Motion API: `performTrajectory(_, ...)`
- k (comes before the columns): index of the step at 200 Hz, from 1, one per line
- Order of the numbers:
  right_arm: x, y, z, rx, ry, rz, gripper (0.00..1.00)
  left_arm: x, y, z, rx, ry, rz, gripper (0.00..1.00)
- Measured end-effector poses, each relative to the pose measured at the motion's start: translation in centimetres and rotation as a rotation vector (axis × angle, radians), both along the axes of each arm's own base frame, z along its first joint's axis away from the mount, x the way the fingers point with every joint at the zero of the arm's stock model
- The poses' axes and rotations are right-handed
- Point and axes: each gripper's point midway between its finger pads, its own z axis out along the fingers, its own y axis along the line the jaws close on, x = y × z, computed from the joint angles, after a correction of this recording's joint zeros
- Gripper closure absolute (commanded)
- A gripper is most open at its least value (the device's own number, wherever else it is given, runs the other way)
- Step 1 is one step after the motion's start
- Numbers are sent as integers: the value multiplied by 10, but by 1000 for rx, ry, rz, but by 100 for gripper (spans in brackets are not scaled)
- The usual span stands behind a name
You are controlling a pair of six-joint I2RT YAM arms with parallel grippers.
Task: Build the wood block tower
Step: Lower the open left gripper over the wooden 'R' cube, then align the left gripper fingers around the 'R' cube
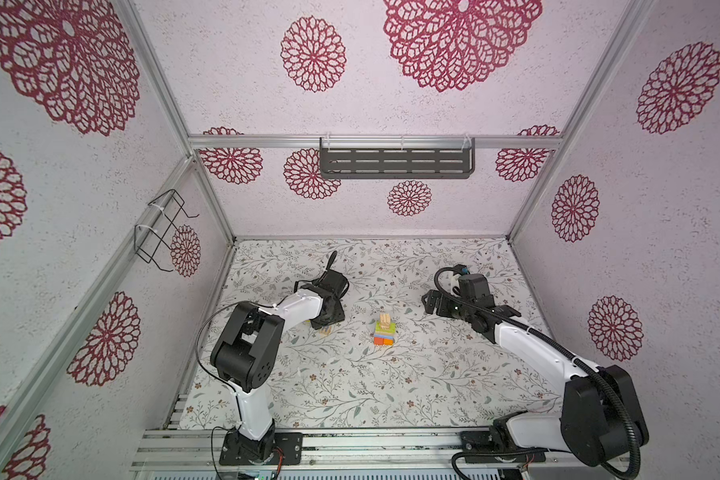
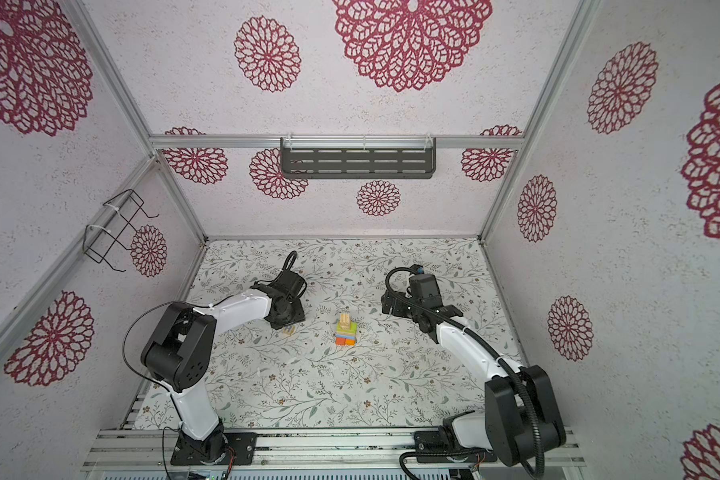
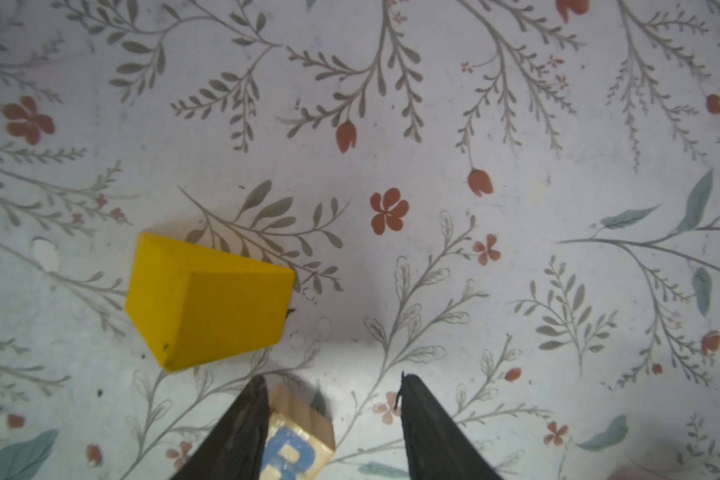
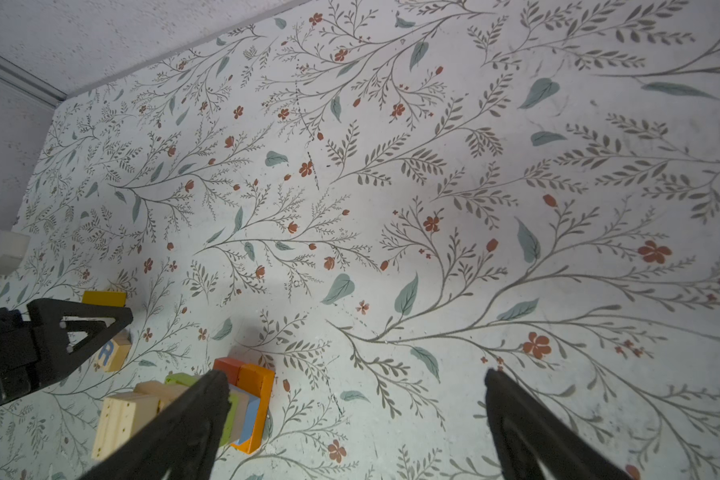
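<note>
The tower (image 1: 384,330) (image 2: 345,330) stands mid-table in both top views, with a red and orange base, blue and green layers, and a tan block on top. It also shows in the right wrist view, tower (image 4: 250,390). My left gripper (image 3: 332,380) is open, low over the mat and straddling a natural-wood cube (image 3: 298,432) printed with a blue R. One finger touches the cube and the other stands clear of it. A yellow roof-shaped piece (image 3: 208,299) lies just beyond. My right gripper (image 4: 355,374) hangs wide open and empty to the right of the tower.
The floral table mat (image 1: 350,395) is walled on three sides. A dark slotted shelf (image 1: 395,162) hangs on the back wall and a wire rack (image 1: 163,228) on the left wall. Both arm bases sit on the front rail.
</note>
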Motion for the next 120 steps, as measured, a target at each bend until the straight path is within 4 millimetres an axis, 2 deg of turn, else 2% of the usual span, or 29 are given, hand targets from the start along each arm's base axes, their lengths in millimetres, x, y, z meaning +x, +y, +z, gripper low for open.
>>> performTrajectory(120, -2, -1, -5, -3, 11, -1, 1, -24, 13, -11, 67, 46, -60, 49)
